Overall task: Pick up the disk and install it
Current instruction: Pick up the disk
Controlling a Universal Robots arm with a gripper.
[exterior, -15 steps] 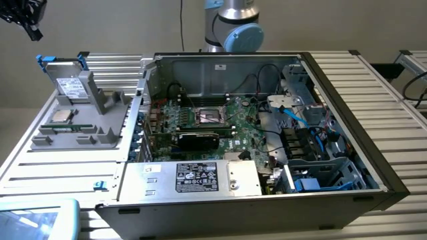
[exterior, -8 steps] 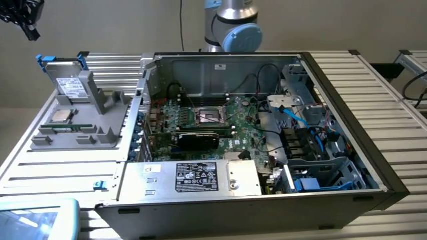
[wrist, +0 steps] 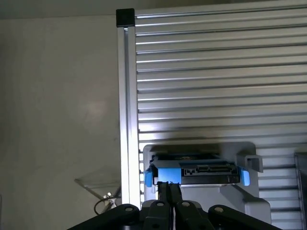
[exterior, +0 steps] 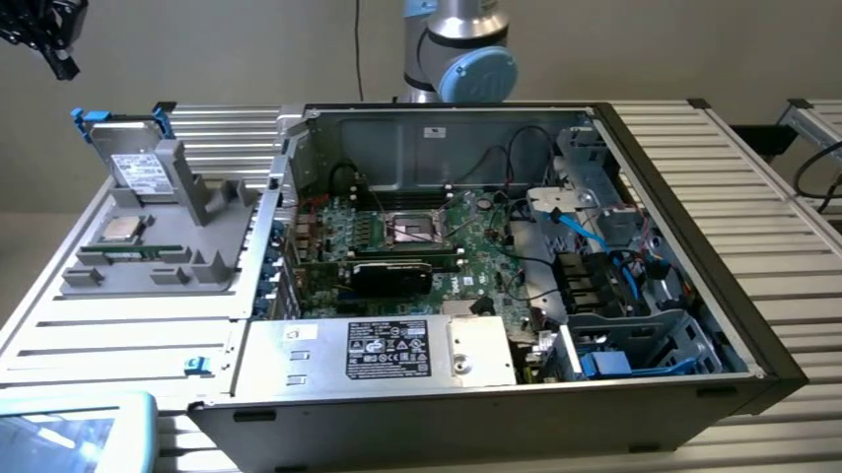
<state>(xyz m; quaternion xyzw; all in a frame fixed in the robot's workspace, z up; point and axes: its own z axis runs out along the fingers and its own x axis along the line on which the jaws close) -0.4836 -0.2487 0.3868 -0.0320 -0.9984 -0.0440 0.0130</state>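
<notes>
Your end effector [wrist: 169, 188] is clenched, empty, above one disk [wrist: 196, 173]; that disk stands on edge in one grey holder [exterior: 211, 197] on the counter [exterior: 118, 325]; one open computer case [exterior: 435, 133] sits beside it.

**Hidden and cut-off parts**
The disk [exterior: 136, 168] stands in a grey holder [exterior: 197, 212] that hides its lower end, and the print on its label [exterior: 142, 175] is too small to read. The hand [exterior: 59, 65] is cut off by the exterior view's left and upper edges. In the wrist view the disk shows edge-on, its face hidden.
</notes>
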